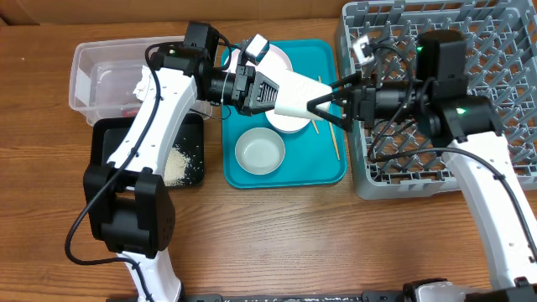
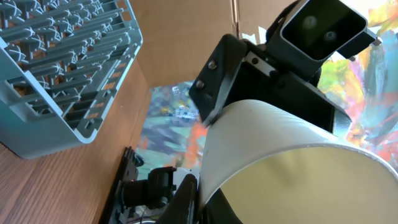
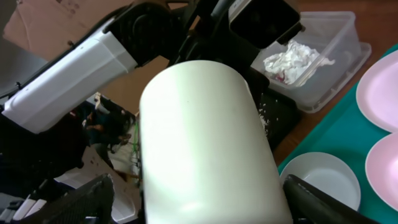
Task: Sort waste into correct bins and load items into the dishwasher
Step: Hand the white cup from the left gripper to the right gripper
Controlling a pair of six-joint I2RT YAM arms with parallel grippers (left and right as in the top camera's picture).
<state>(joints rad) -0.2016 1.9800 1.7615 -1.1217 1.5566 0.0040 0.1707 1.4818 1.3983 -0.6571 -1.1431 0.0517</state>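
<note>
The small white cup [image 1: 289, 94] hangs on its side above the teal tray [image 1: 331, 172]. My left gripper [image 1: 270, 91] is shut on the cup's rim [image 2: 280, 155], one finger [image 2: 186, 199] outside the wall and the other inside. My right gripper [image 1: 319, 99] is open and straddles the cup's closed end [image 3: 199, 143]; its fingers [image 3: 81, 202] stand either side with a gap showing. On the tray lie a white bowl [image 1: 260, 151], the plate [image 1: 281, 60] and chopsticks [image 1: 333, 138]. The grey dish rack [image 1: 503, 50] is at the right.
A clear tub [image 1: 84, 75] at the back left holds a crumpled tissue [image 1: 143, 84] and reddish scraps. In front of it, a black tray [image 1: 105, 138] holds rice grains [image 1: 178, 164]. A plate [image 1: 289, 122] sits under the cup.
</note>
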